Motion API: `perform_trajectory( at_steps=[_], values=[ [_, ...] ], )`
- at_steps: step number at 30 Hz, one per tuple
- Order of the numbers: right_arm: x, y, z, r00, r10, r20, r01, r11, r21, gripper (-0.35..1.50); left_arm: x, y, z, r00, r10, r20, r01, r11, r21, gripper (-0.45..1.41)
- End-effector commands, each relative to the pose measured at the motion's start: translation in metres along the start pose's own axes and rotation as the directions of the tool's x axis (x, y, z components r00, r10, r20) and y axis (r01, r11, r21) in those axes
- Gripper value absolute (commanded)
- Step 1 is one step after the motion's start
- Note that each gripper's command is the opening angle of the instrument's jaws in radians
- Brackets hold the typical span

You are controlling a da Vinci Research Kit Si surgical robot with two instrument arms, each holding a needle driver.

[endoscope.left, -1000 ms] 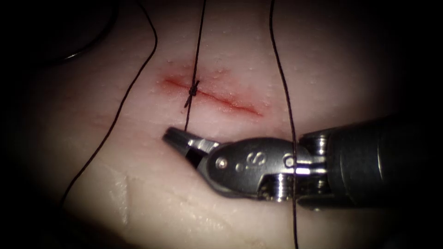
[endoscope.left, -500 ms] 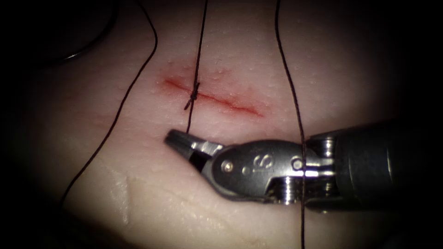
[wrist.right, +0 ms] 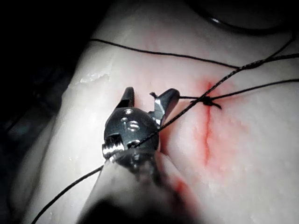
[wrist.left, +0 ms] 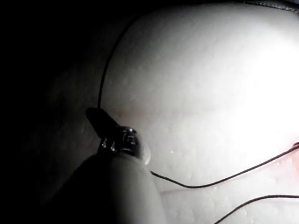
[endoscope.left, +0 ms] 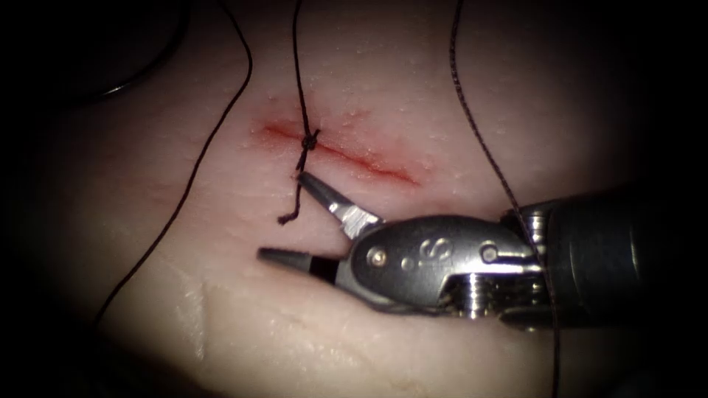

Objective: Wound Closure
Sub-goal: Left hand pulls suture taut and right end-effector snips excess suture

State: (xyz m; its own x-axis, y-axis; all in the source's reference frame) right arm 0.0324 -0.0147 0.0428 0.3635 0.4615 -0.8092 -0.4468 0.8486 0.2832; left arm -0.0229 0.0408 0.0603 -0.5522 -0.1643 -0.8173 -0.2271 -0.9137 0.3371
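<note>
Cut thread end (endoscope.left: 289, 214) lies between the right tool's (endoscope.left: 284, 221) parted jaws.

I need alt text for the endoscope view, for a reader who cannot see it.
The right tool, jaws open and holding nothing, sits just below a knot tied on the red cut in pale tissue. A short cut end hangs from the knot, and thread crosses the tool.

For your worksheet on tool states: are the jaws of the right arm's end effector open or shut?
Open. The right end effector has its jaws spread in a V beside the knot, holding nothing; a short cut end of thread hangs between them.
</note>
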Motion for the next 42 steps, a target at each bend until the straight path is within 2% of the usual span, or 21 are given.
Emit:
perform_trajectory(
  at_steps=[1,3,10,18,25,29,30,37,42],
  values=[
    [-0.0003,-0.0007,-0.0002,1.0,0.017,-0.005,-0.017,1.0,0.011,1.23,0.0002,0.0004,0.0001,1.0,-0.023,-0.01,0.023,1.0,-0.007,-0.45],
    [-0.0001,0.0,-0.0008,1.0,0.027,-0.012,-0.026,0.999,0.021,1.14,0.0009,0.0003,-0.001,0.998,-0.054,-0.041,0.053,0.998,-0.025,-0.45],
    [0.0004,0.0031,-0.0022,0.998,0.057,-0.032,-0.056,0.998,0.025,1.06,0.0043,0.0007,-0.0041,0.978,-0.191,-0.082,0.186,0.98,-0.073,-0.45],
    [-0.0001,0.0063,-0.0015,0.992,0.116,-0.046,-0.114,0.993,0.029,0.97,0.0089,0.0017,-0.007,0.967,-0.235,-0.096,0.221,0.966,-0.132,-0.45],
    [-0.0008,0.0091,-0.0002,0.984,0.169,-0.053,-0.166,0.985,0.047,0.94,0.0139,0.0011,-0.0091,0.961,-0.265,-0.078,0.251,0.956,-0.151,-0.45],
    [-0.0013,0.0097,0.0015,0.977,0.204,-0.059,-0.2,0.977,0.07,0.94,0.0182,0.0007,-0.0105,0.955,-0.287,-0.074,0.272,0.948,-0.167,-0.45],
    [-0.0013,0.0097,0.0015,0.977,0.204,-0.059,-0.2,0.977,0.07,0.94,0.0182,0.0007,-0.0105,0.955,-0.287,-0.074,0.272,0.948,-0.167,-0.45],
    [-0.0023,0.0098,0.0031,0.963,0.262,-0.069,-0.254,0.962,0.101,0.96,0.0232,0.0005,-0.0123,0.952,-0.3,-0.063,0.285,0.942,-0.178,-0.45],
    [-0.0028,0.0105,0.0037,0.948,0.31,-0.077,-0.301,0.948,0.107,1.07,0.0255,-0.0004,-0.0133,0.954,-0.292,-0.065,0.277,0.944,-0.182,-0.45]
  ],
)
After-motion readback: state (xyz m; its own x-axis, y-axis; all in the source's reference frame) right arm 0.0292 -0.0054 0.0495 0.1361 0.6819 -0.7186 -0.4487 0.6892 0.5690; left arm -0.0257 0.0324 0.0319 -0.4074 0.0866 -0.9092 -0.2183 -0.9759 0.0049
